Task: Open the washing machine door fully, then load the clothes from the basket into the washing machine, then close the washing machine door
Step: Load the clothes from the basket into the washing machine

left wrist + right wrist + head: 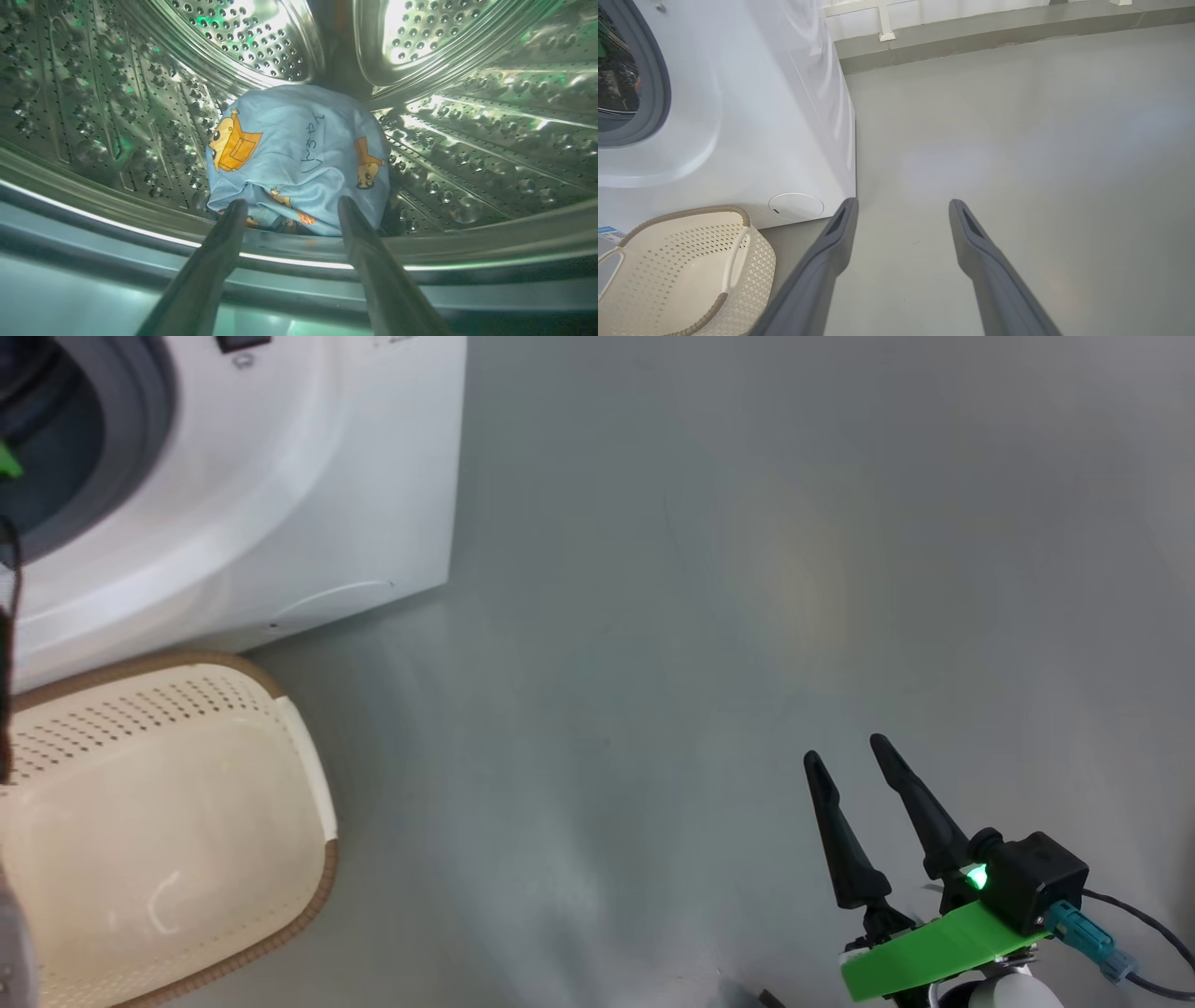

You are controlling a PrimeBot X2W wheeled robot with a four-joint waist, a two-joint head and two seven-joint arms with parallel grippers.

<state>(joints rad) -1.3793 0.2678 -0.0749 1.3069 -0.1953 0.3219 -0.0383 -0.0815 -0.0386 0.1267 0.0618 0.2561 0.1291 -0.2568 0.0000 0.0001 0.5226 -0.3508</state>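
clothes point(299, 149) bundled inside steel drum point(467, 154) of washing machine point(308, 476), left gripper point(292, 204) jaws spread at bundle's near edge, right gripper point(844, 751) jaws spread over floor point(653, 616), basket point(140, 665) interior bare

1. Inside the washing machine point(308, 495): blocked mid-way by the clothes point(299, 149), heaped at the drum's point(467, 154) front lip; passable above and beside that bundle.
2. At the washing machine's mouth: taken up by the left hand point(292, 201), spread wide, fingertips at the bundle's lower edge.
3. Just before the washing machine's base: barred low by the basket point(168, 821).
4. To the robot's right of the washing machine: open floor point(700, 616), with the right hand point(844, 748) spread wide, well apart from the cabinet.
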